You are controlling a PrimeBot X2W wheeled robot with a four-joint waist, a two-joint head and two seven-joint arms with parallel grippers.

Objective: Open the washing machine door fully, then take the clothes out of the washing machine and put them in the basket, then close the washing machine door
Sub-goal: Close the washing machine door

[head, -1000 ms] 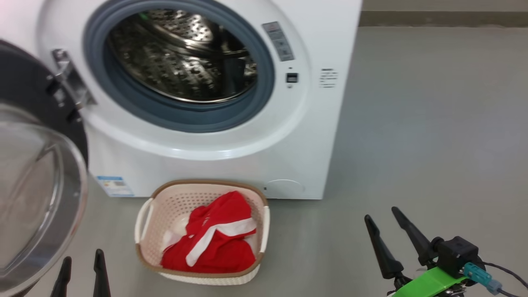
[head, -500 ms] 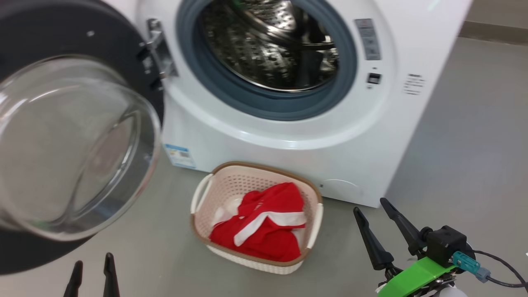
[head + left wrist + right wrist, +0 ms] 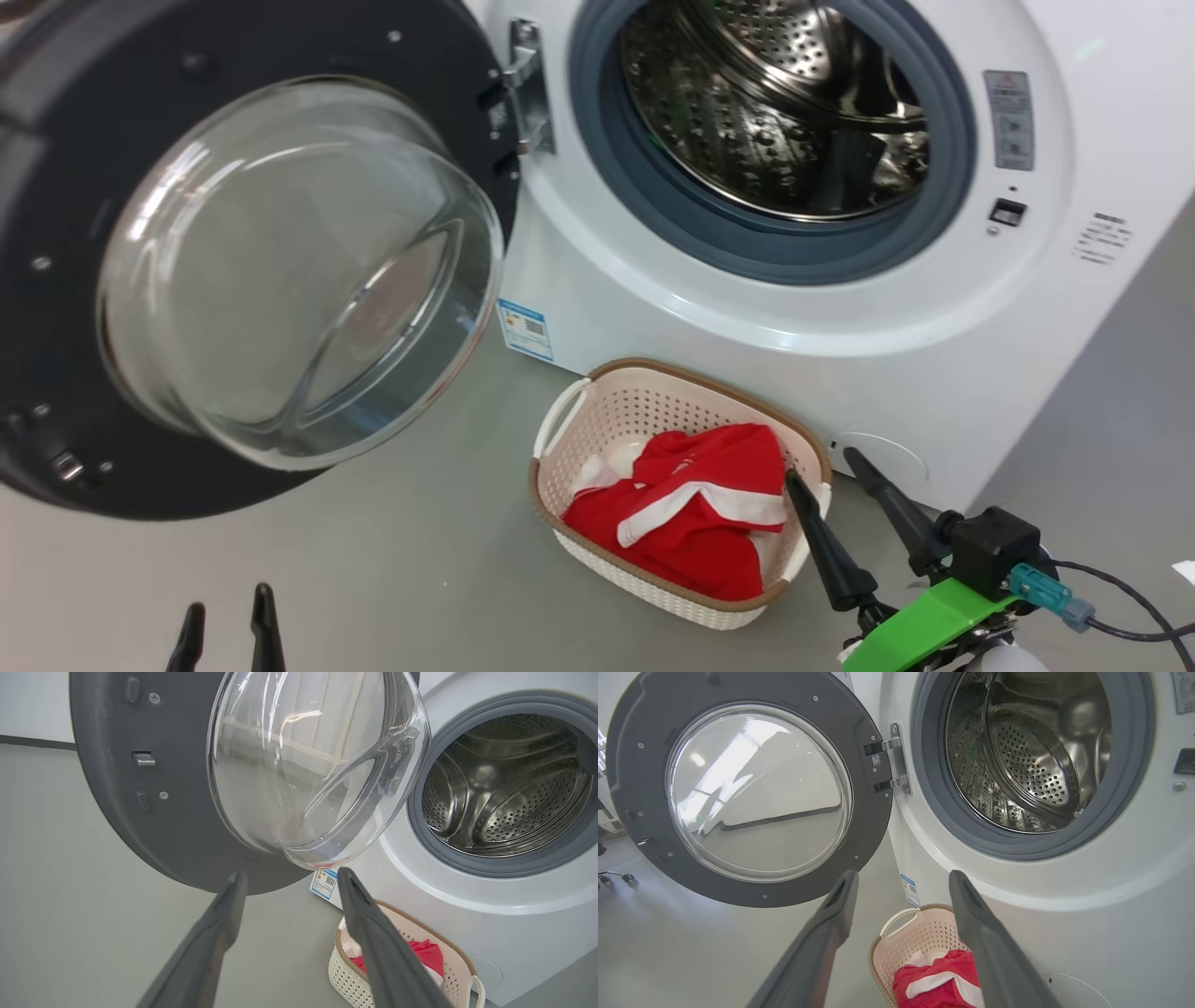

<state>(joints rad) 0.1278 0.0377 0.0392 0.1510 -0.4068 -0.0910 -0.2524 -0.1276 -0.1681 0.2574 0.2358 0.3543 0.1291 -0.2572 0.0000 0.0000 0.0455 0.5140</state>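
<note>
The washing machine [image 3: 840,364] is a white front-loader whose steel drum [image 3: 784,103] looks bare inside. Its door [image 3: 56,243], black-rimmed with a bulging glass bowl [image 3: 289,271], hangs wide open on the left hinge. Red clothes [image 3: 691,523] with white stripes lie in the cream basket [image 3: 653,397] on the floor before the machine. My left gripper [image 3: 227,611] stands open at the bottom left, below the door [image 3: 117,765]. My right gripper [image 3: 822,467] is open, its fingertips just over the basket's right end. Both grippers hold nothing.
Grey floor [image 3: 327,560] spreads around the basket and under the door. A blue label [image 3: 526,329] and a round cap [image 3: 882,448] sit low on the machine's front. A dark cable [image 3: 1120,597] trails from my right wrist.
The head view has swung left, so the machine, door and basket sit further right in the picture. More of the open door shows. Both grippers stay open.
</note>
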